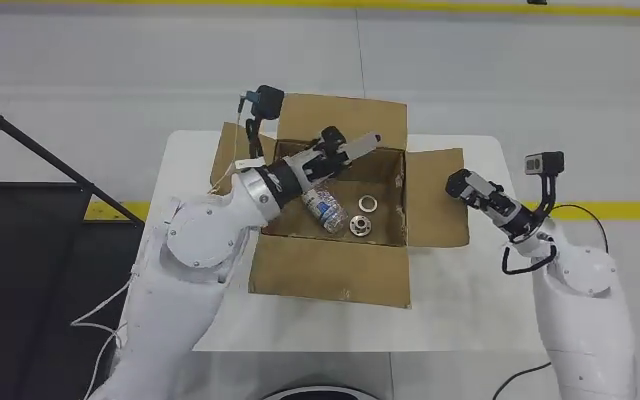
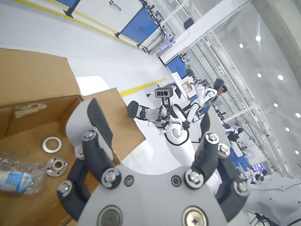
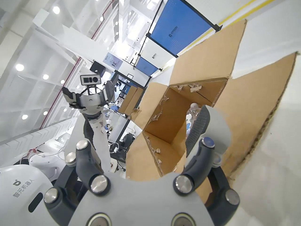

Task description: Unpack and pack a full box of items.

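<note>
Hiding partly behind the right end effector (image 1: 456,184), bottle (image 3: 192,109) lies in box (image 3: 172,111).

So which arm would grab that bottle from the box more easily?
Left: the left fingers hang open over the box, near the bottle; the right fingers are outside, over the side flap.

White rectangular desk (image 1: 460,310) on a pale grey floor (image 1: 150,80) crossed by a yellow tape line (image 1: 625,211), with a black floor mat (image 1: 40,290) beside the desk and blue partition panels (image 2: 138,30) along the far white wall.
</note>
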